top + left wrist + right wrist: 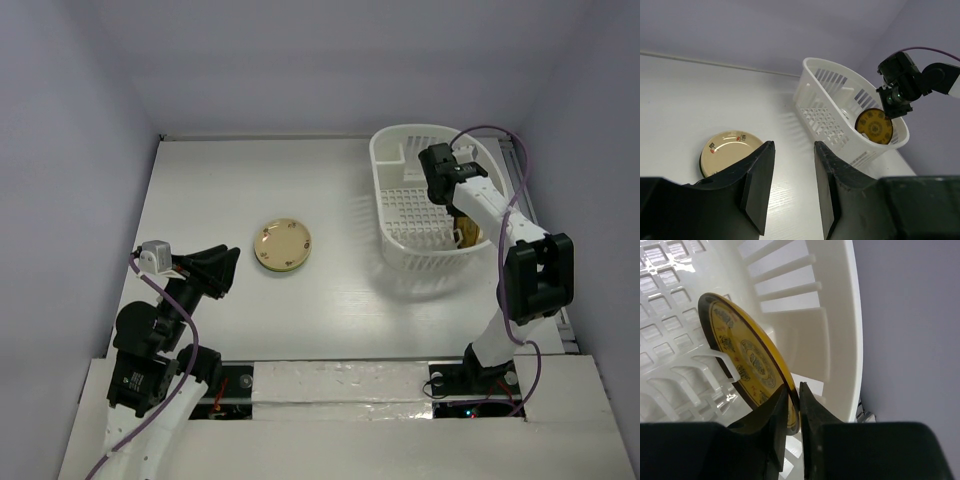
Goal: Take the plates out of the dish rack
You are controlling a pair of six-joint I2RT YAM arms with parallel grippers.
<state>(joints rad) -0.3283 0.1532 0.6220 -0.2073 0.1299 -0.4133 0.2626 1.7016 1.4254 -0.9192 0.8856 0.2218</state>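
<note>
Right gripper [794, 392] is pinched down on the rim of the amber-yellow plate [745, 355], the two fingers nearly together with only the plate's edge between them. That's a firm hold by the look of it.

Big picture: the dish rack [415, 262] sits on the far right of the table [200, 190], and I'm reaching down into its near right end. Nothing else shows inside it, so I judge this is the last plate to come out. Out in the middle of the table is the pile of plates [282, 245], a cream one on top; how many lie beneath, I can't tell.

Down in the rack, my plate stands on edge, tilted, close by the slotted wall, with a white plastic prong [722, 360] crossing in front of its face. Whether its bottom edge is off the grid base, I can't see.

Left gripper [793, 150] hangs low over the near left of the table, only partly open, holding nothing.

Next up, I reckon: lift straight, clear that prong and the rim, then swing over to the pile and lay it flat.
</note>
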